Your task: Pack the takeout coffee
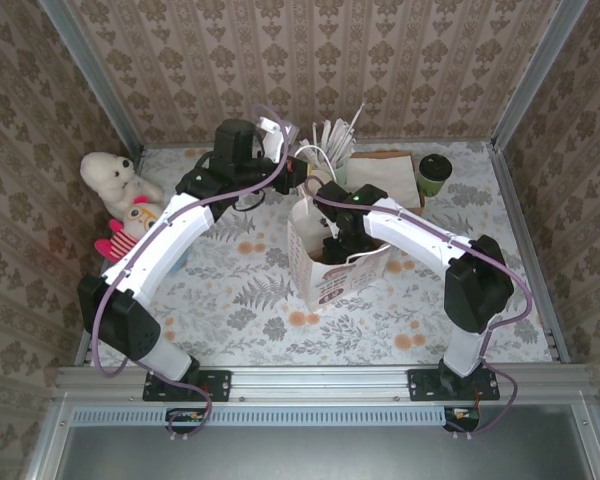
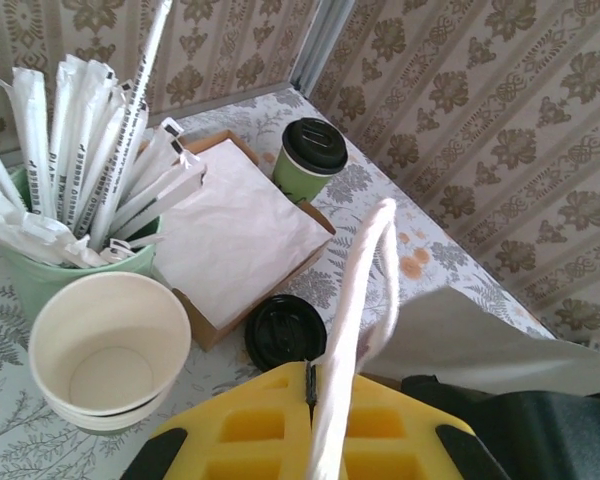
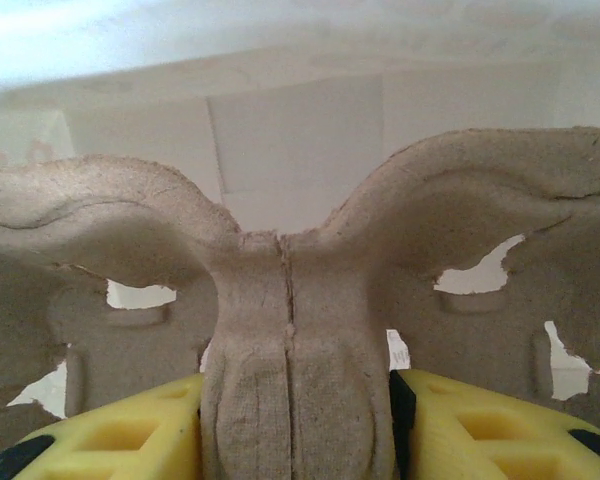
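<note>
Left jaws pinch handle (image 2: 352, 310); right jaws clamp carrier (image 3: 290, 330).

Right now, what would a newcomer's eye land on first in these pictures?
The white paper bag standing mid-table, with both arms at it: the left jaws shut on its rope handle, the right jaws inside, clamped on a pulp cup carrier. Next, the green lidded coffee standing at the back right.
</note>
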Robot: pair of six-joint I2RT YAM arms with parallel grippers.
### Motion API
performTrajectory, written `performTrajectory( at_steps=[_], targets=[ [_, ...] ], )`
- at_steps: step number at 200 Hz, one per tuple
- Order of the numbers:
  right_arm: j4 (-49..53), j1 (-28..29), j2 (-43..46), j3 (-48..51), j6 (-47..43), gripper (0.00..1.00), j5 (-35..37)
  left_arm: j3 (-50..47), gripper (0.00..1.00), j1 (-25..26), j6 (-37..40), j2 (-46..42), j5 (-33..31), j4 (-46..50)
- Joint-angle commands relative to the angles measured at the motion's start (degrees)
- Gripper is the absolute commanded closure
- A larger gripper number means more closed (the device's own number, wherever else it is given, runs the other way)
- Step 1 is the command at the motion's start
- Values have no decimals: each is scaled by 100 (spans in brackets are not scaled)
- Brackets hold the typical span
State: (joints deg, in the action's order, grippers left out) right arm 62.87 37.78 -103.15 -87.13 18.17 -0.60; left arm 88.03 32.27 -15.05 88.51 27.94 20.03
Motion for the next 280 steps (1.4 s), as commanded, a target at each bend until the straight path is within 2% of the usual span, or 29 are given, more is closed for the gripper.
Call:
performTrajectory(
  at_steps=[1, 40, 100, 154, 215, 252, 280],
  targets=[
    [783, 28, -106, 66, 28, 51, 25, -31, 100, -10, -60, -220, -113, -370],
    [860, -42, -183, 352, 93, 51, 58, -333, 100, -3, -74, -414, -500, -694],
    [33, -25, -216, 495, 324, 51, -36, -453, 100, 7, -164, -471, -329, -743],
    [-513, -32, -367, 742, 343, 50, 227, -418, 100, -2, -257, -413, -185, -740],
    [-937, -25, -554, 1204, 392, 42, 577, -403, 100, -26, -291, -453, 0, -782],
    [-1018, -25, -752, 1330, 457, 30, 885, -409, 100, -46, -279, -432, 66, -782],
    [-1014, -25, -786, 1229, 512, 23, 771, -414, 100, -55, -254, -416, 103, -769]
  ],
)
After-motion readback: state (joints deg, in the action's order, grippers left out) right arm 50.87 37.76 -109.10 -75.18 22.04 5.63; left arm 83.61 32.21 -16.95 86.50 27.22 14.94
